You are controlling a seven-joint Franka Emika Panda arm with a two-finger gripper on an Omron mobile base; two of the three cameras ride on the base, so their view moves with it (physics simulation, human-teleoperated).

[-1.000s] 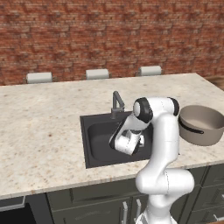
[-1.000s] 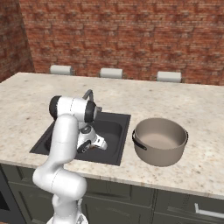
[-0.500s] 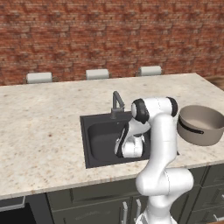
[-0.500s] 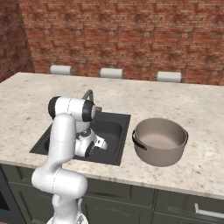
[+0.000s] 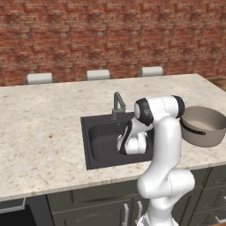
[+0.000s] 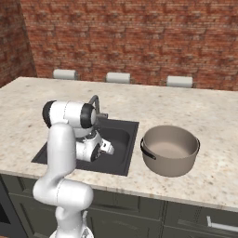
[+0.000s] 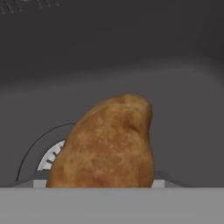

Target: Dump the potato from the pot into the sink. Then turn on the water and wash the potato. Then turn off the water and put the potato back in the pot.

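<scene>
Inside the sink (image 5: 95,141), the gripper (image 5: 125,148) is reaching down toward the basin floor, with the wrist bending over the front part of the basin. In the hand view, the potato (image 7: 107,144) is sitting directly ahead of the hand and very close, over the dark sink (image 7: 131,52) floor, with the round silver drain (image 7: 50,157) partly hidden behind its lower left side. Only parts of the fingers are visible there, so contact with the potato cannot be confirmed; whether the jaws are clamping the potato or standing released around it cannot be told from these views. In the right base view, the gripper (image 6: 106,148) is pointing into the sink (image 6: 122,153), below the dark angular faucet (image 6: 95,106). The faucet (image 5: 117,104) is standing at the back rim of the basin. The pot (image 5: 204,126) is resting upright on the speckled counter (image 5: 39,132), just right of the sink, with its dark handle facing the sink. The pot (image 6: 170,149) is showing a bare grey interior.
</scene>
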